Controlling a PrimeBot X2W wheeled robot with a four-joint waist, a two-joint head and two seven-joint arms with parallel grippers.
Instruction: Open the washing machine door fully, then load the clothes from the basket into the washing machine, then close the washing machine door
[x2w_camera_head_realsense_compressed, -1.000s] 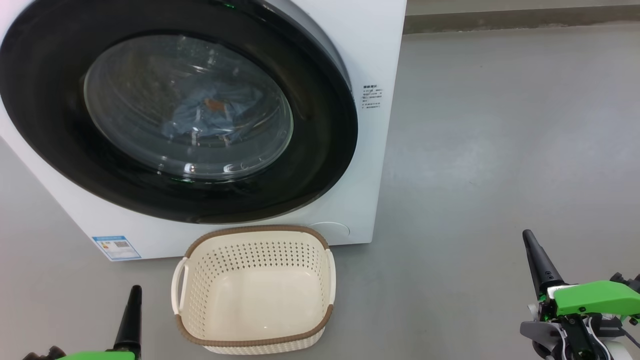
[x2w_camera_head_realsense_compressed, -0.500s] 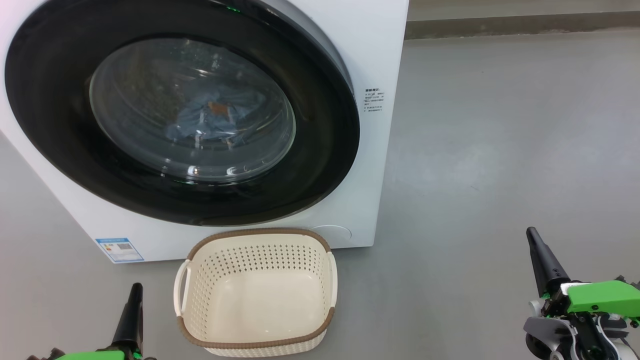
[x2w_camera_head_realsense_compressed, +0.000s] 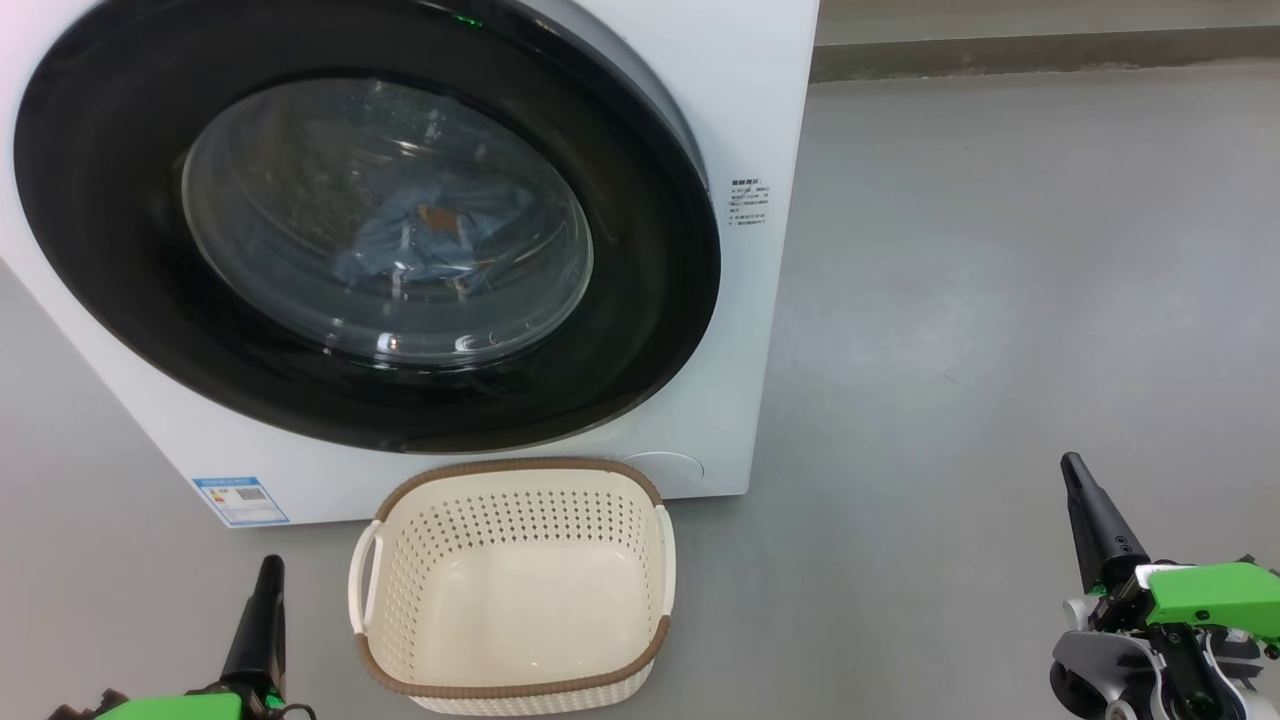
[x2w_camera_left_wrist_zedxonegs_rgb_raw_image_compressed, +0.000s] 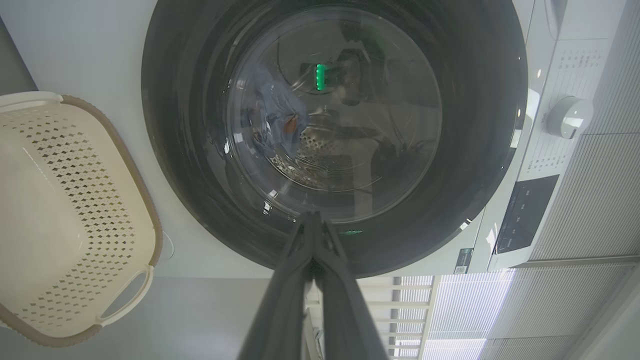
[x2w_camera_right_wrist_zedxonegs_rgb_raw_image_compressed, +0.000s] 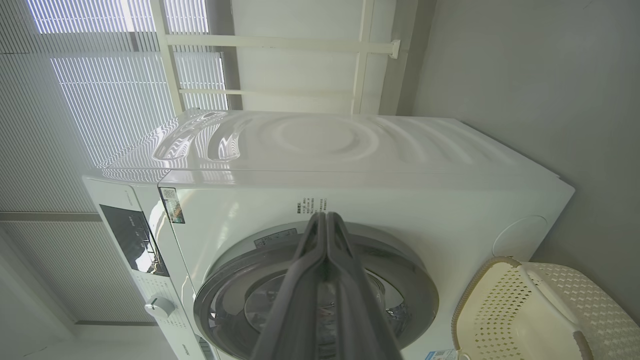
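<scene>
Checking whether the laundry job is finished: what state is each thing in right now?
washing machine door: shut
clothes: inside the drum, behind the glass
basket: empty, upright on the floor
left fingers: shut, holding nothing
right fingers: shut, holding nothing

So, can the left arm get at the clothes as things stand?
Probably not. The clothes lie behind the washing machine door, which looks closed, so its glass blocks the way. The left end effector sits low beside the basket, shut.
</scene>
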